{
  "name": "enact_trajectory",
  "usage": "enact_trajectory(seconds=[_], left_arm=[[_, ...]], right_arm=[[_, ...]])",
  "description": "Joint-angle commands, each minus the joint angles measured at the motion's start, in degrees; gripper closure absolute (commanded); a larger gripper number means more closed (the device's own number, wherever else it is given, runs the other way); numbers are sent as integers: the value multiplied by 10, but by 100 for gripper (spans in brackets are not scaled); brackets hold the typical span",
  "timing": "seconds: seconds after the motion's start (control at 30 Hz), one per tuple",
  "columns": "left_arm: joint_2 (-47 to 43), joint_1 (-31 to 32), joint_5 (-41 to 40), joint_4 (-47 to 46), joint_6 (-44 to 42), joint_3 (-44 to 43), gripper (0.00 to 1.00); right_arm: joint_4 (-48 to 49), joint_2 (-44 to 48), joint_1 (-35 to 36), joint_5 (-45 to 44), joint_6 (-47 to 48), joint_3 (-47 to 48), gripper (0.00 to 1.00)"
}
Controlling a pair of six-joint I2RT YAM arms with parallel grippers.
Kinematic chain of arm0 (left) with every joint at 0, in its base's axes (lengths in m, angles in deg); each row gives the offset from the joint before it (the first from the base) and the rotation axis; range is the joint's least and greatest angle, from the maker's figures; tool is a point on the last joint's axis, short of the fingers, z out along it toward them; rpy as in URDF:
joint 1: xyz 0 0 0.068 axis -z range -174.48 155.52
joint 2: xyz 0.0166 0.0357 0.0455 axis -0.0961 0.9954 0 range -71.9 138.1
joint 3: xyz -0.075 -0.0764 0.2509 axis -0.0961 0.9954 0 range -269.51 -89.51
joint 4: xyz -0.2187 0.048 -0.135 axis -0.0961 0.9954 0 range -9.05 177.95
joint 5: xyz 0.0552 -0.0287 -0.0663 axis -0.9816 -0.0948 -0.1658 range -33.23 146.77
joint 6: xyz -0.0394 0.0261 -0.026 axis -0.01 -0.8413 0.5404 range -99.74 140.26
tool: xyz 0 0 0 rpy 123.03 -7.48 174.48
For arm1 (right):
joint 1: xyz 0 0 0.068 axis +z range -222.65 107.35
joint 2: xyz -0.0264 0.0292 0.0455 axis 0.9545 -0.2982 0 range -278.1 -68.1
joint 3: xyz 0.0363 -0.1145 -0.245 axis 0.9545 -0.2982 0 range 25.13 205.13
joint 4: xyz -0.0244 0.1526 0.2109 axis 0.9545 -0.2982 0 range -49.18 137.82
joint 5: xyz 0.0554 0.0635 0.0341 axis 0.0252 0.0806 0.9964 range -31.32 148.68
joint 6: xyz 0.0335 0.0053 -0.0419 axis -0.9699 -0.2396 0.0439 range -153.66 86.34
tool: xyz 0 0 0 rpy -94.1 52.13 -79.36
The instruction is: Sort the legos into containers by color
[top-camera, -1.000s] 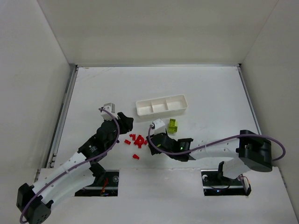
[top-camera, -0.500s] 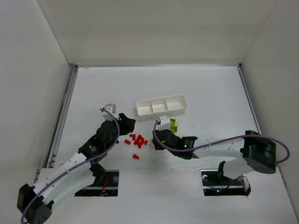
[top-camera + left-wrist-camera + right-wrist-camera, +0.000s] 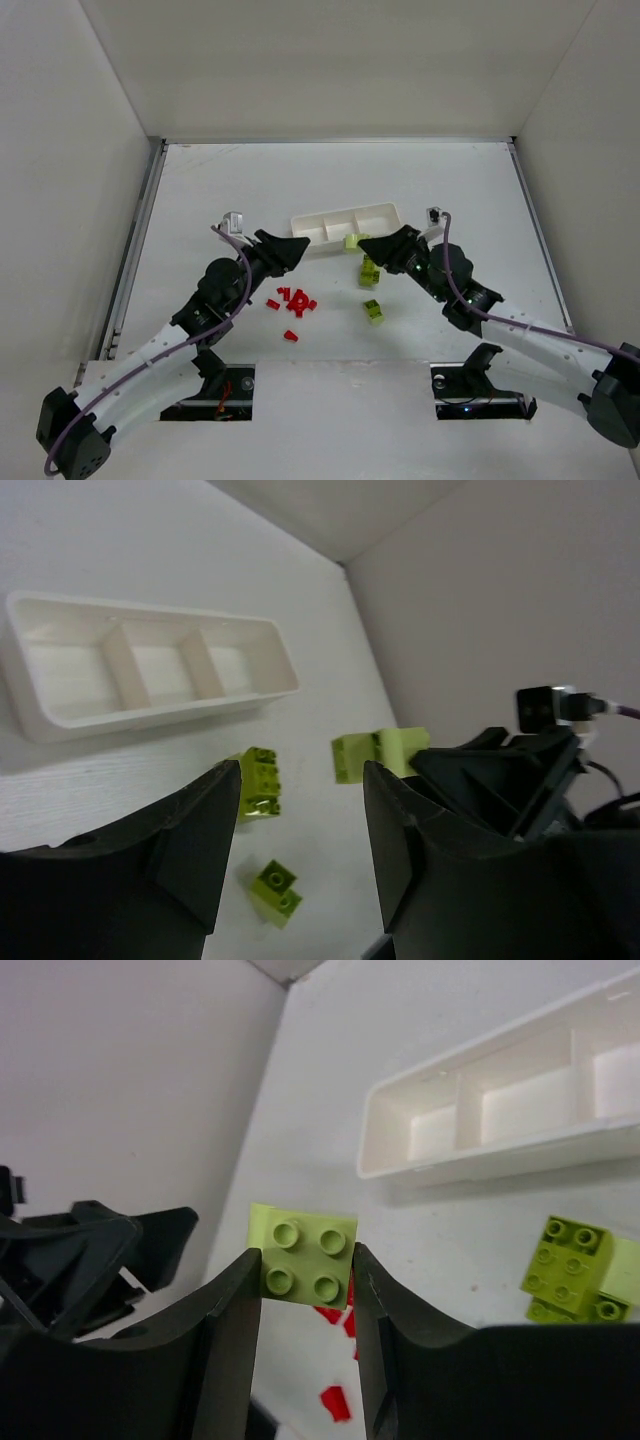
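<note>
White table [image 3: 460, 190] under right pincer [image 3: 304, 1266] clenched on half-hidden yellow-green brick [image 3: 303, 1248], left pincer [image 3: 300, 776] spread, empty.

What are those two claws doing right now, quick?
Left gripper: open, empty.
Right gripper: closed on a yellow-green lego.

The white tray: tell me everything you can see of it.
The white tray is long and shallow, seemingly smooth plastic, split by two thin inner walls into three compartments, all empty. It lies flat on the table, slightly askew, its right end farther back. Nothing else touches it; a yellow-green brick clamped in the right gripper hangs just before its near wall.
</note>
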Motion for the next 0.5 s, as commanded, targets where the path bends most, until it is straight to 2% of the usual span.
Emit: enact_trajectory(seconds=[0.0, 0.3, 0.47], left_arm=[[20, 20, 21, -151, 67, 11, 50], [122, 26, 40, -318, 208, 50, 51], [149, 28, 47, -373, 235, 52, 53]], right_arm=[[111, 5, -32, 102, -96, -8, 76], [254, -38, -43, 130, -184, -23, 76], [298, -62, -42, 125, -209, -39, 76]])
